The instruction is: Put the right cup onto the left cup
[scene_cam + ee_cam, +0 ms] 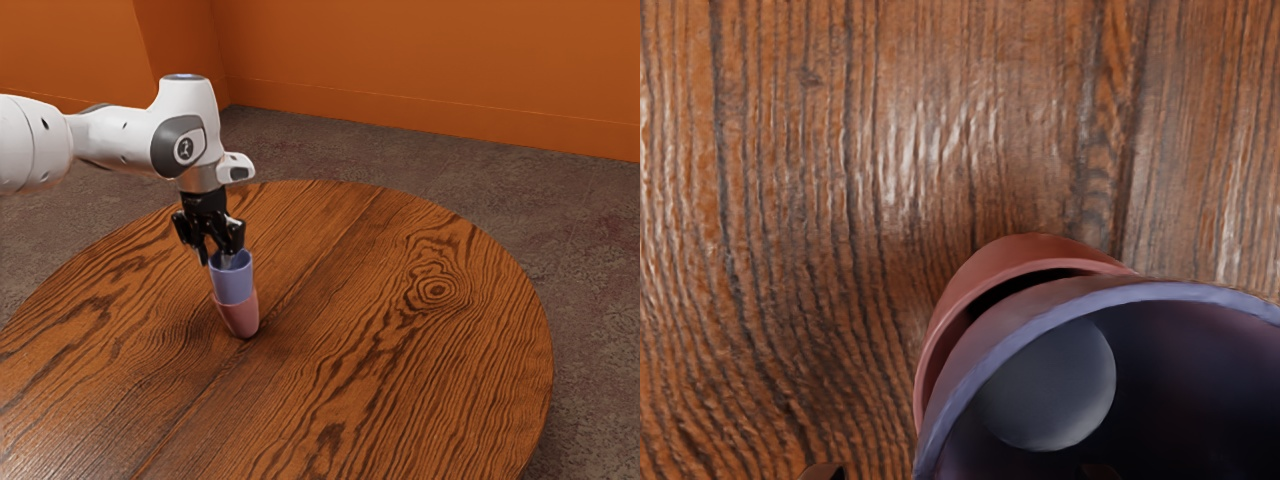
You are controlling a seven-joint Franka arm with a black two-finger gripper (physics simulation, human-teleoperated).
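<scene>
On the round table (400,380), toward the exterior view's left, two cups stand one in the other: the blue cup (233,280) is up top, its lower end down inside the mouth of the red cup (240,318). Going by the task, I take blue for the right cup and red for the left, so the stacking itself looks as good as done. The gripper (216,261) hangs right over them, pointing down, its fingers spread well apart. One fingertip is outside the blue cup, the other within its mouth, with the wall passing between them; neither seems to press on it, so as far as I can see the tool has hold of nothing. From the wrist view there's a dark crescent between the two rims on one side, which makes me think the blue cup may sit a little off centre or lean slightly. Whether it's down as far as it will go, I honestly can't tell from where I am. What's left, by my reckoning, is only the leaving: the arm (115,140) should lift straight up, slowly, fingers wide, until both tips are above the rim. Any sideways drift while one finger is inside could catch the wall and tip the pair, so I'd want that rise clean.
</scene>
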